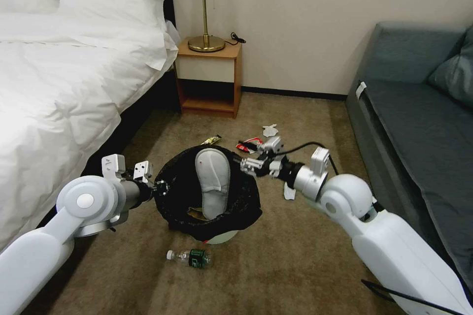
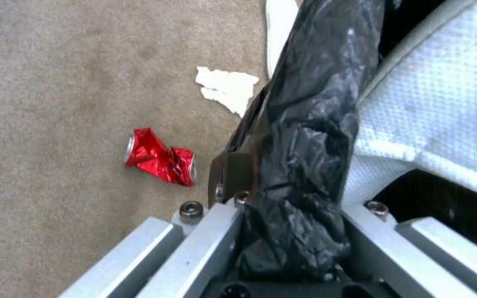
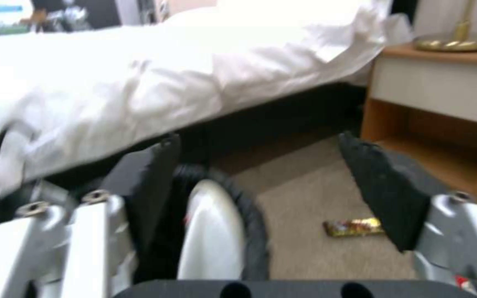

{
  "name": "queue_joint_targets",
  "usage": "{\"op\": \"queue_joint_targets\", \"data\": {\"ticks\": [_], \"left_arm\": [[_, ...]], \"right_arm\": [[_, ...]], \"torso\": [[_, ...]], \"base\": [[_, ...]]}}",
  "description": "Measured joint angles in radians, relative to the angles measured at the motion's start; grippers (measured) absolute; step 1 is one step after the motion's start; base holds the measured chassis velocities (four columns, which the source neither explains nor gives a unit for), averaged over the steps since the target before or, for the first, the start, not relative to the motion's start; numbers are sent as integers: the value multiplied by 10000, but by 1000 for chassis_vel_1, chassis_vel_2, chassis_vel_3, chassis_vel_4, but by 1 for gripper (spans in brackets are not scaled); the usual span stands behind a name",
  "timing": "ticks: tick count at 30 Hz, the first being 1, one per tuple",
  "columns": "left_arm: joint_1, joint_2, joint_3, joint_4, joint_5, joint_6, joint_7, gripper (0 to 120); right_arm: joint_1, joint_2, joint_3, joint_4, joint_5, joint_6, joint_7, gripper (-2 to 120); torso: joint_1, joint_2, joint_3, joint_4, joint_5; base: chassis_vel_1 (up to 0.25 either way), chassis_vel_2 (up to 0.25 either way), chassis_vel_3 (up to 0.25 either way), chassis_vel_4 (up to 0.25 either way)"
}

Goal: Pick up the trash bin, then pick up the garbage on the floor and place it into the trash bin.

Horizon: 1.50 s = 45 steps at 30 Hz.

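While the left gripper [image 1: 160, 188] clamps the bin [image 1: 207, 192] rim, the right gripper [image 1: 253, 157] hangs wide just beside the slipper [image 1: 213, 182].

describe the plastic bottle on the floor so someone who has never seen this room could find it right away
Start at the white bed and look down to the black-lined trash bin held above the carpet beside it. Nearer the robot than the bin lies a clear bottle on its side. Its white cap and dark green label set it apart from the flat wrappers beyond the bin.

My head view is evenly lit and sharp, with the white bed [image 1: 59, 74] nearly blown out at upper left. My right wrist view is smeared with blur.
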Motion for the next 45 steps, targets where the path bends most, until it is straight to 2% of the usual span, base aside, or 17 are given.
{"op": "queue_joint_targets", "data": {"ticks": [2,3,5,8,11,14,16,17,20,23,26,33,35,45], "left_arm": [[43,-3,-142,3,215,0,94,0],[43,-3,-142,3,215,0,94,0],[116,-2,-414,4,285,0,169,0],[191,21,-596,4,304,0,250,0],[498,113,-1147,4,447,-1,582,0],[649,157,-1369,-3,490,-1,653,0],[922,239,-1824,-69,549,-1,817,0],[922,239,-1824,-69,549,-1,817,0],[1127,267,-2470,-40,427,-1,843,0],[1155,279,-2676,0,363,-1,866,0],[1165,338,-3099,97,297,-1,942,0],[1137,309,-3281,54,296,0,968,0],[1094,297,-3357,-2,261,0,972,0],[1176,325,-3393,-186,238,0,972,0]], "right_arm": [[221,60,338,-263,349,-128,163,91],[221,60,338,-263,349,-128,163,91],[326,28,677,-658,401,-184,91,99],[330,-14,819,-872,396,-232,-19,99],[113,-110,1091,-1586,208,-256,-499,100],[-76,-136,1094,-1904,-1,-191,-724,100],[-423,-160,996,-2523,-561,73,-1206,100],[-423,-160,996,-2523,-561,73,-1206,100],[-868,-151,786,-2991,-999,328,-1303,100],[-988,-153,730,-3121,-1176,411,-1372,100],[-1208,-164,511,-3708,-1904,742,-1908,100],[-1168,-28,-11,-4602,-2553,1093,-2755,100],[-1009,105,-256,-5112,-2963,1523,-3455,100],[-879,397,-658,-5494,-3017,1918,-3722,100]], "torso": [[0,0,1,0,0],[0,0,1,0,0],[0,0,0,-1,-1],[0,0,0,-1,0],[0,0,0,0,0],[0,-1,1,-1,2],[1,0,0,-1,1],[1,0,0,-1,1],[0,0,0,0,0],[0,0,0,0,1],[0,0,0,-1,0],[0,-1,0,-1,0],[0,0,0,-1,-1],[0,0,0,0,0]], "base": [[0,0,0,0],[0,0,0,0],[0,0,0,0],[0,0,0,0],[0,0,0,0],[0,0,0,0],[0,0,0,0],[0,0,0,0],[0,0,0,0],[0,0,0,0],[0,0,0,0],[0,0,0,0],[0,0,0,0],[0,0,0,0]]}}
